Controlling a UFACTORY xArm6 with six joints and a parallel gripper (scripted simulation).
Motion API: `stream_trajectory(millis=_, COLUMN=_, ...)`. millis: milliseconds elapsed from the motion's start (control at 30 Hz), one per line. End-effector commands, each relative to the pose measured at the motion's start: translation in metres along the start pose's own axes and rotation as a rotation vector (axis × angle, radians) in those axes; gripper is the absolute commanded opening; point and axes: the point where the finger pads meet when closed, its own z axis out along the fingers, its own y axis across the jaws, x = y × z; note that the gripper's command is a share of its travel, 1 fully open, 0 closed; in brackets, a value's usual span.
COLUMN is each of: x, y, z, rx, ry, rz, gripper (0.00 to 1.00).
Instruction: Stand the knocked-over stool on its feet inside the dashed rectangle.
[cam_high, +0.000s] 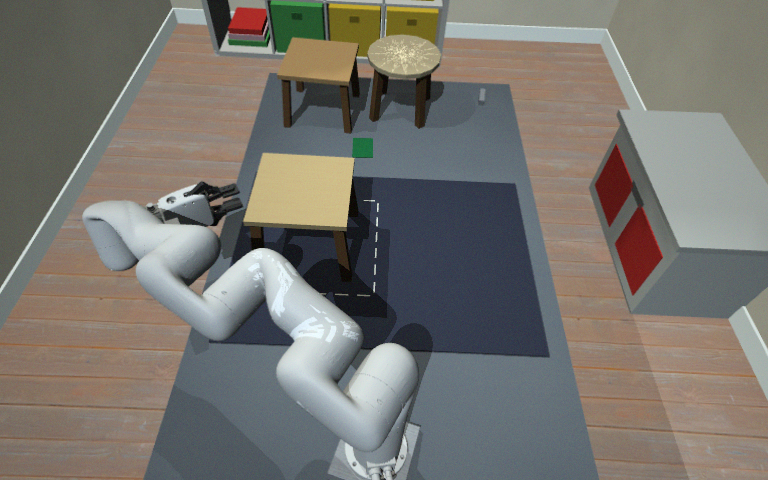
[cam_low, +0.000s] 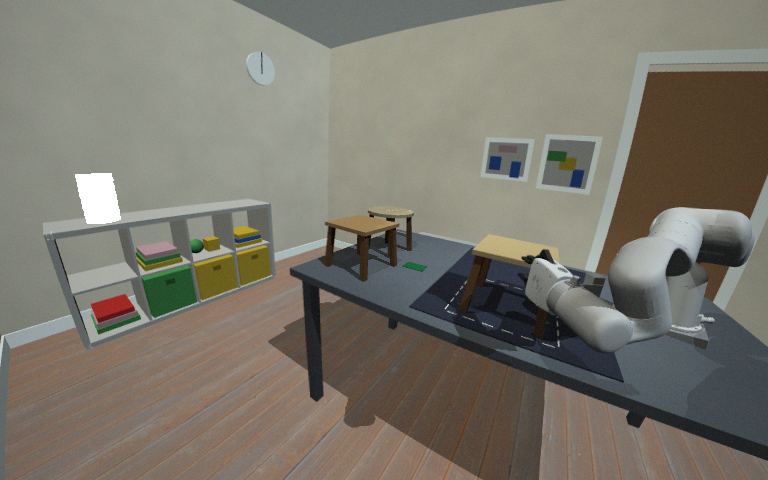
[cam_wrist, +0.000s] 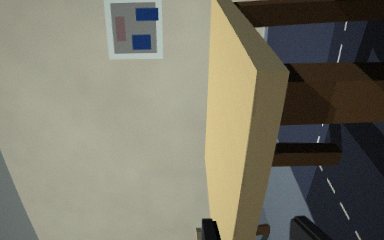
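The top view is showing a grey cabinet (cam_high: 702, 181) well apart from the tool (cam_high: 236, 196) (cam_low: 525, 268) (cam_wrist: 253, 220), across the worktop (cam_high: 453, 133) (cam_low: 362, 288), while the exterior view is revealing a wall clock (cam_low: 260, 68) and a brown door (cam_low: 693, 164) beyond the arm. The wrist view is catching the legs of the pale-topped stool (cam_high: 301, 191) (cam_low: 512, 249) (cam_wrist: 232, 110) and one wall picture (cam_wrist: 134, 29). Near the tool, a dark blue mat (cam_high: 453, 260) (cam_low: 600, 359) is lying under that stool, which is standing upright inside the dashed rectangle (cam_high: 376, 249) (cam_low: 559, 336). Farther from the tool, a brown square stool (cam_high: 320, 59) (cam_low: 362, 224) and a round stool (cam_high: 403, 55) (cam_low: 390, 212) are standing beside each other. The tool's fingers are standing partly apart, holding nothing, and are pointing at the near edge of the seat from just beside it, a gap showing from above.
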Motion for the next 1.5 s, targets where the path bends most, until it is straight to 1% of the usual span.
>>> stream_trajectory(millis=0, x=-0.002, y=-0.003, z=-0.008, rx=0.001, ry=0.010, rz=0.004, gripper=0.45)
stream_trajectory(millis=800, x=-0.002, y=-0.006, z=-0.009, rx=0.001, ry=0.010, rz=0.004, gripper=0.45)
stream_trajectory(millis=1000, x=-0.002, y=-0.024, z=-0.009, rx=0.001, ry=0.010, rz=0.004, gripper=0.45)
stream_trajectory(millis=1267, x=-0.002, y=-0.064, z=-0.010, rx=0.001, ry=0.010, rz=0.004, gripper=0.45)
stream_trajectory(millis=1333, x=-0.002, y=-0.064, z=-0.010, rx=0.001, ry=0.010, rz=0.004, gripper=0.45)
stream_trajectory(millis=1467, x=-0.002, y=-0.078, z=-0.010, rx=0.001, ry=0.010, rz=0.004, gripper=0.45)
